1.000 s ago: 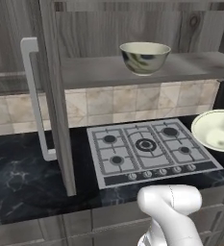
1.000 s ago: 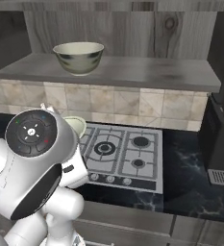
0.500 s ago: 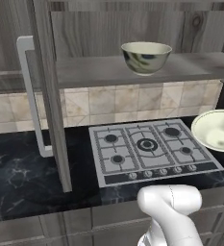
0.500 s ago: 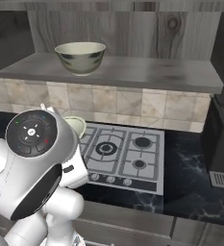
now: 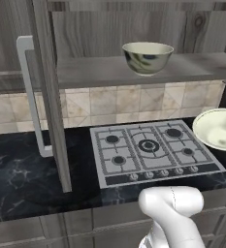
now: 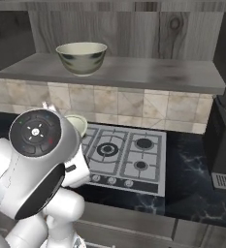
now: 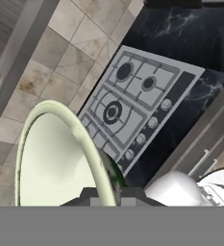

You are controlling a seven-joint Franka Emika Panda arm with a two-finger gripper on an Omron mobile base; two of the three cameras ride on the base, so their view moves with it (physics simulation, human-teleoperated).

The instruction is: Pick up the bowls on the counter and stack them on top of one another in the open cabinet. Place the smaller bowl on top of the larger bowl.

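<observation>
- Sitting upright on the plain grey shelf point(image 5: 100, 72) of the open cabinet point(image 6: 134, 29): the larger bowl point(image 5: 147, 57), deep and round, cream with dark green-grey mottling on its outer wall and a wide rim.
- Hanging in the air off the counter: the smaller bowl point(image 7: 56, 158), shallow, smooth, pale cream inside with dark green patterning on its outer wall, tilted on edge in the hand view; showing at the right edge of the left base view, above the right end of the hob.
- Pinching the thin rim of that bowl: the gripper point(image 7: 111, 194), fingers drawn close together, tips mostly hidden behind the rim.
- Lying below: the black counter point(image 5: 22, 169) with thin white veins, and the flat steel hob point(image 5: 151, 150) with round burners and a row of knobs.
- Standing open at left: the wood-grain door point(image 5: 49, 92) with its long silver bar handle point(image 5: 32, 97).
- Running behind the hob: beige square wall tiles point(image 6: 124, 104).
</observation>
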